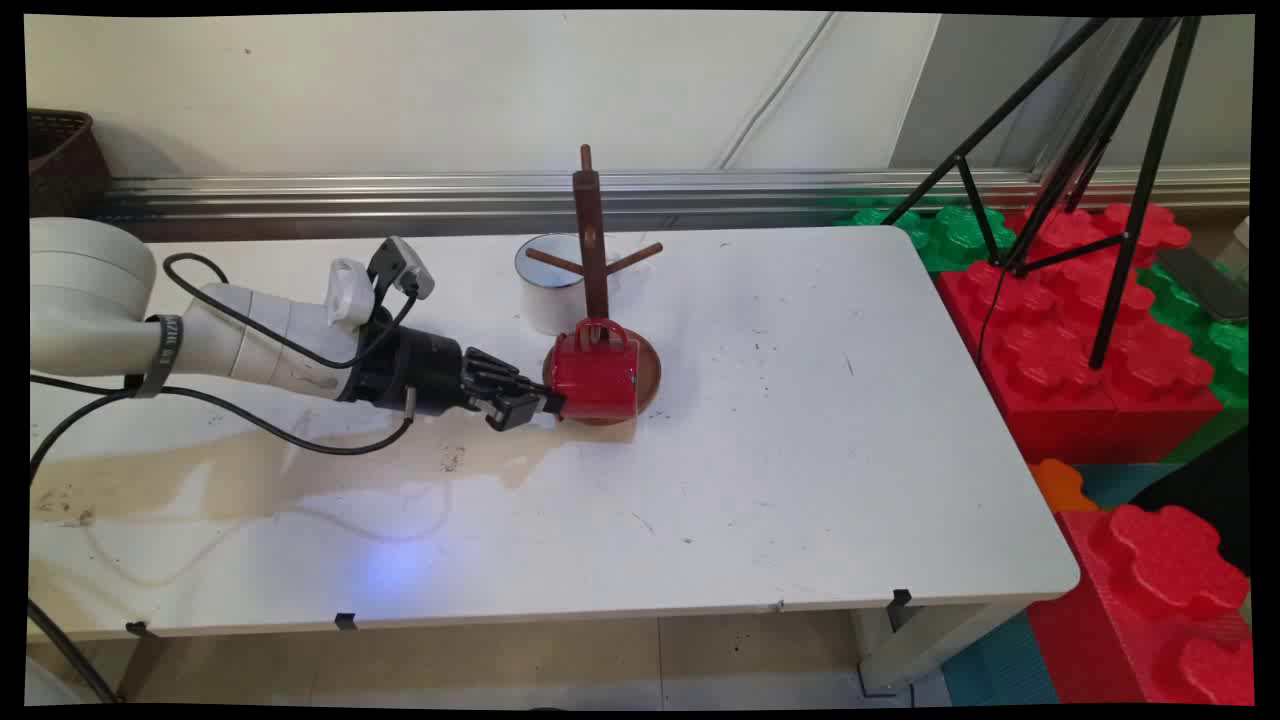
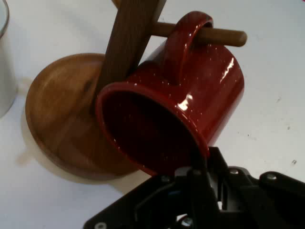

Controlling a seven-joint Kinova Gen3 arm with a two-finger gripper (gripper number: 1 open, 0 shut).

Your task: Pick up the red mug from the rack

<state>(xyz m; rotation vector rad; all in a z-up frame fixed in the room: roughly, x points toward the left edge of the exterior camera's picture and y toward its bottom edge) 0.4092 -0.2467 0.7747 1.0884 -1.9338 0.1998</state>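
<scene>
Black two-finger claw (image 1: 545,405) pinching rim of glossy red enamel mug (image 1: 596,372), handle hooked over peg of brown wooden mug tree (image 1: 592,245). Possible tipping of tree toward white enamel cup (image 1: 548,283) behind it under sideways pull.

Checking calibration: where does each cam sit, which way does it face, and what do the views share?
Main view: fixed above the table's near side, facing the back wall; shows the arm and gripper entering from the left.
Hand view: on the hand, looking along the gripper at the red mug; linkage shows at the bottom.
Shared: red mug, wooden mug tree, white cup.
</scene>
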